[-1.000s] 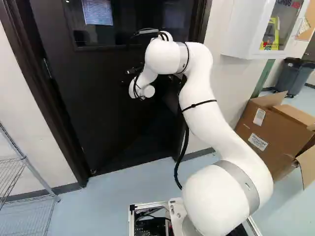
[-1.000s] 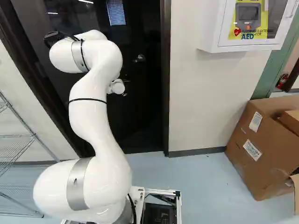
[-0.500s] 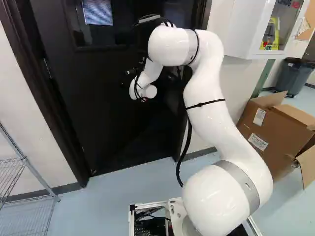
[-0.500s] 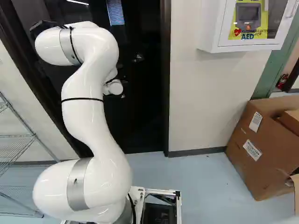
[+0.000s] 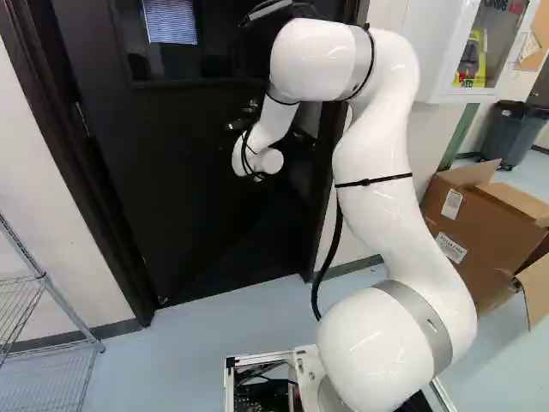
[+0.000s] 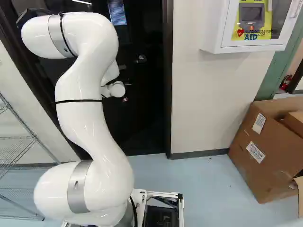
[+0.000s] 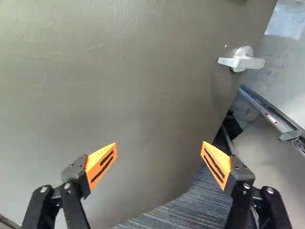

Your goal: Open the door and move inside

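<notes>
The black gripper (image 5: 244,124) shows in the left base view in front of the dark door (image 5: 197,206), below its window; the right base view hides most of it behind the arm. In the wrist view the gripper (image 7: 158,162) stands wide open with nothing between its orange pads, facing the door (image 7: 119,86). A silver lever handle (image 7: 243,62) sits near the door's free edge, ahead of the gripper and off to one side. The door stands ajar, with carpet (image 7: 190,210) visible past its edge. Whether the gripper touches the door, I cannot tell.
A dark frame (image 6: 167,94) borders the doorway. A wire rack (image 5: 51,300) stands at its left, a white wall cabinet (image 6: 215,28) and cardboard boxes (image 6: 265,146) at its right. Beyond the door's edge is a metal bar (image 7: 271,114).
My arm's upper bend has risen, swinging right in the left base view and left in the right one. The wrist end has shifted slightly. The base has stayed put.
</notes>
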`<state>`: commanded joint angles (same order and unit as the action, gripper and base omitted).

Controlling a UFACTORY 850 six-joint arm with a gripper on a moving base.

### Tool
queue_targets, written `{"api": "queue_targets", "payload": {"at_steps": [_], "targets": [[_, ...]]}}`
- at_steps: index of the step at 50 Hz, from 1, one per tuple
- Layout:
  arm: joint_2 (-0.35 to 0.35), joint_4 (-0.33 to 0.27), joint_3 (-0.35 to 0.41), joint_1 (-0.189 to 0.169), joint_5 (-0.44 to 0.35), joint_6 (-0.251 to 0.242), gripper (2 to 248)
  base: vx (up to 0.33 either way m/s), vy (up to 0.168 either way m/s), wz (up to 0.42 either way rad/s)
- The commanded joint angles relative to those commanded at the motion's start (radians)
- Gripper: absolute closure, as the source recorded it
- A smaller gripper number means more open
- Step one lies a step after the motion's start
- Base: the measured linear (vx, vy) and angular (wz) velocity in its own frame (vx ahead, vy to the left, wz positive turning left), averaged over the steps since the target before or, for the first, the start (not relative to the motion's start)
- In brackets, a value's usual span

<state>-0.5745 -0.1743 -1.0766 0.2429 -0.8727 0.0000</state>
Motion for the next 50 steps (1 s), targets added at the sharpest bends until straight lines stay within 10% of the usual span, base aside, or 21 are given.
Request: {"api": "queue_targets", "payload": {"at_steps": [50], "targets": [[0.225,0.011,0.288,-0.073,0.000,0.000,3,0.000,0.000,0.000]]}}
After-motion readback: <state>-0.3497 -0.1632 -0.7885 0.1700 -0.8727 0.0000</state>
